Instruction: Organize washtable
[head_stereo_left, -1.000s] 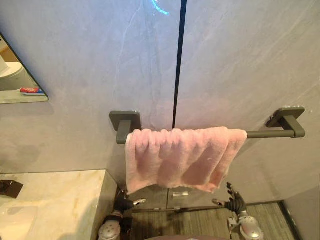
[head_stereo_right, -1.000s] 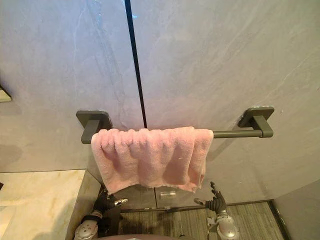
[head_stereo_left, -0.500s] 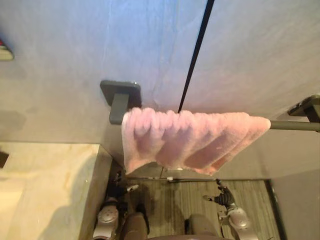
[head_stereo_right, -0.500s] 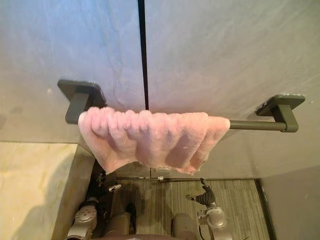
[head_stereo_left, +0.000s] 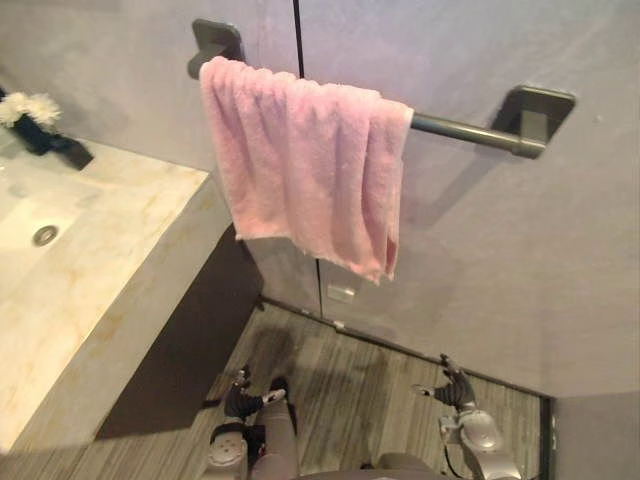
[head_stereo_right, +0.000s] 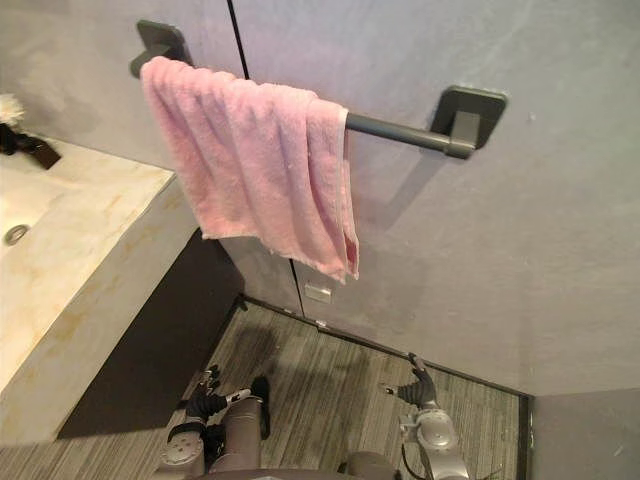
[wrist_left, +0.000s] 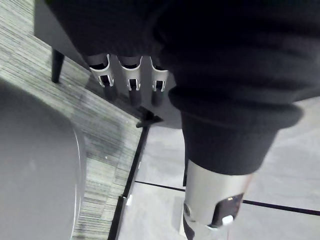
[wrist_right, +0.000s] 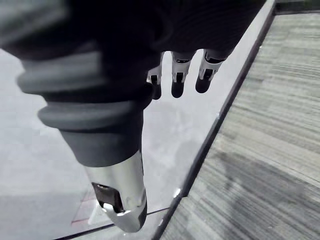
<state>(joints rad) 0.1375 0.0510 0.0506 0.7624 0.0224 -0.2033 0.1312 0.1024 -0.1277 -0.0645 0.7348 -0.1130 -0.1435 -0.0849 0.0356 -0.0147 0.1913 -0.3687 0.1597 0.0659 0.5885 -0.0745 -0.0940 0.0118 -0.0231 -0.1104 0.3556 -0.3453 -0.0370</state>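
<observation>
The towel (head_stereo_left: 300, 170) is seen draped over the bar (head_stereo_left: 465, 130) at 12 o'clock. It is well apart from the left hand (head_stereo_left: 242, 402) and right hand (head_stereo_left: 455, 386), which are held low at 6 o'clock with fingers loose and apart.

You'll see slim silver fingers (wrist_right: 177, 75) with dark tips on the left hand (wrist_left: 131, 80) and right hand (wrist_right: 206, 70). A dark ribbed cover (wrist_left: 225, 85) sleeves each wrist. Each silver thumb (wrist_right: 117, 190) bears a small dark inset.

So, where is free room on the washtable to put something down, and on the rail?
The marble counter is bare between the sink basin and its edge nearest the pink towel. At the wall stands a flower vase. The rail is free between the towel and the right bracket; its left end is covered.
</observation>
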